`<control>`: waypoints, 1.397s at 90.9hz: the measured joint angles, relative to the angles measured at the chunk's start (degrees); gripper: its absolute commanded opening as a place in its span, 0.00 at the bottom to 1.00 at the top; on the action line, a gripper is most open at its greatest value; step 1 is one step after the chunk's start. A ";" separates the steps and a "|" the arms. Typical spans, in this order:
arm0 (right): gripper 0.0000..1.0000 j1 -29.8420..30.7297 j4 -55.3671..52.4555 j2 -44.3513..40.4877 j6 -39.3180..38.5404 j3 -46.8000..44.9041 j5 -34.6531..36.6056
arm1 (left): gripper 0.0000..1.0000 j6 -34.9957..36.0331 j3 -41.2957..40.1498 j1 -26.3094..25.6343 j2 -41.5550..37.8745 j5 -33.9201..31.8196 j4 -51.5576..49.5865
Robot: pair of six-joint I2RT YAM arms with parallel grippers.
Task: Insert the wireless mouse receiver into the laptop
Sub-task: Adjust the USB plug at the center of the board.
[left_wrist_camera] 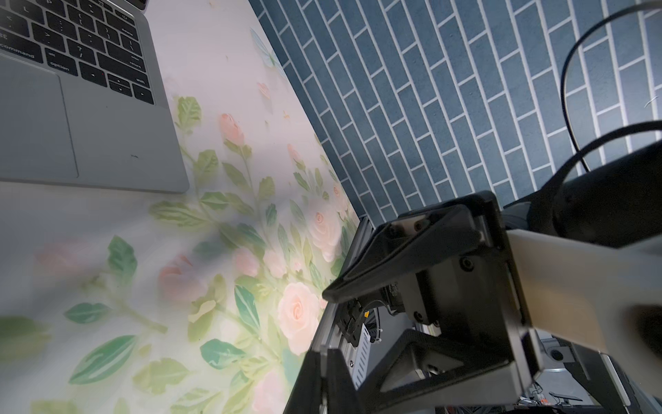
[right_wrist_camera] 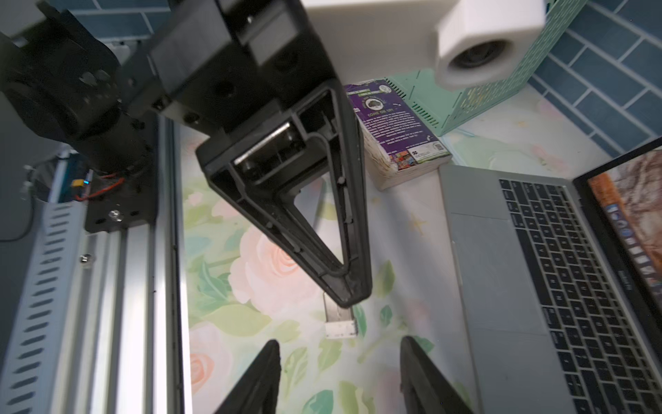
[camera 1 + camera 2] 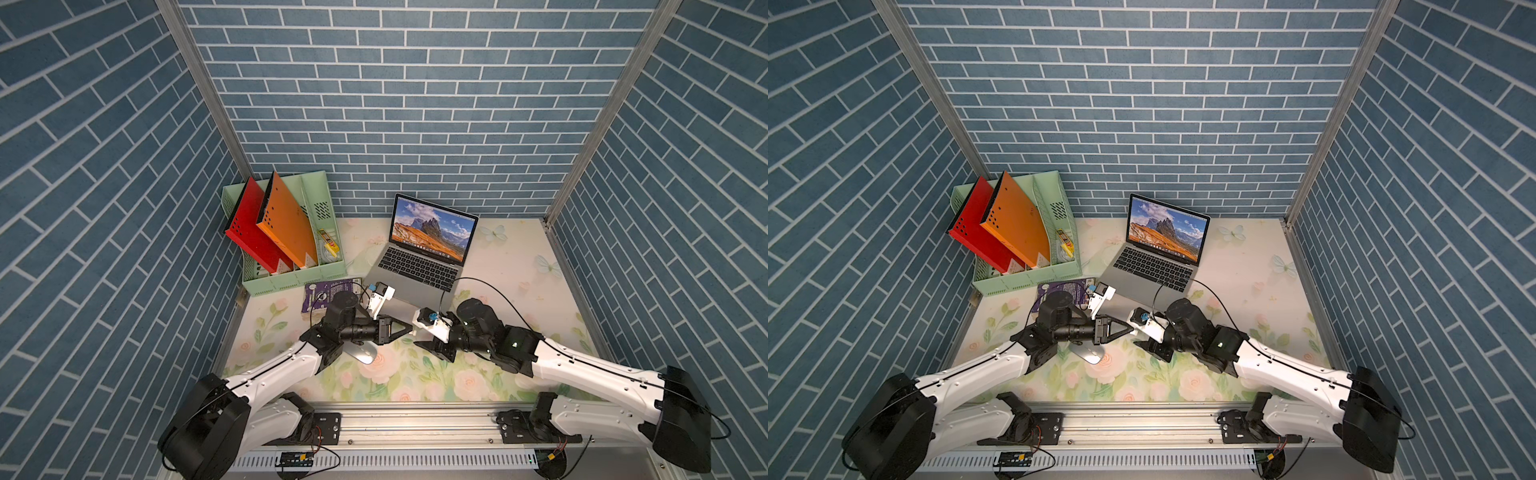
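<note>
1. The left gripper [image 2: 353, 292] has its jaws pressed together on the receiver [image 2: 340, 320], a small silver plug with a white end that pokes out past the tip. In its own wrist view the fingers [image 1: 324, 380] lie flat against each other.
2. The right gripper [image 2: 340, 344] faces it tip to tip. Its jaws stand apart on either side of the receiver's free end, and no contact shows.
3. Both arms reach inward from the front rail with forearms low and wrists about level. In both top views the grippers meet over the middle of the floral table [image 3: 519, 316].
4. The laptop [image 3: 419, 270] stands open with its screen lit, just behind the two grippers.
5. The wireless mouse [image 3: 365, 356] lies on the table under the left wrist, partly covered by it.
6. A purple book [image 3: 318, 293] lies beside the laptop's left corner. Behind it is a green file rack [image 3: 299, 278] holding a red folder [image 3: 249, 232] and an orange folder [image 3: 286, 224].
</note>
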 measured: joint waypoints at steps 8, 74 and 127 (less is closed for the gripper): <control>0.44 2.71 0.83 0.98 -1.92 0.02 6.27 | 0.00 -1.33 0.00 0.00 0.13 -0.11 0.57; 0.15 6.71 2.10 3.93 -7.04 0.28 14.67 | 0.00 -2.71 0.00 0.09 0.55 -0.50 0.76; 0.13 7.10 1.51 5.09 -8.09 1.01 14.97 | 0.00 -2.75 0.13 0.15 2.10 0.39 0.94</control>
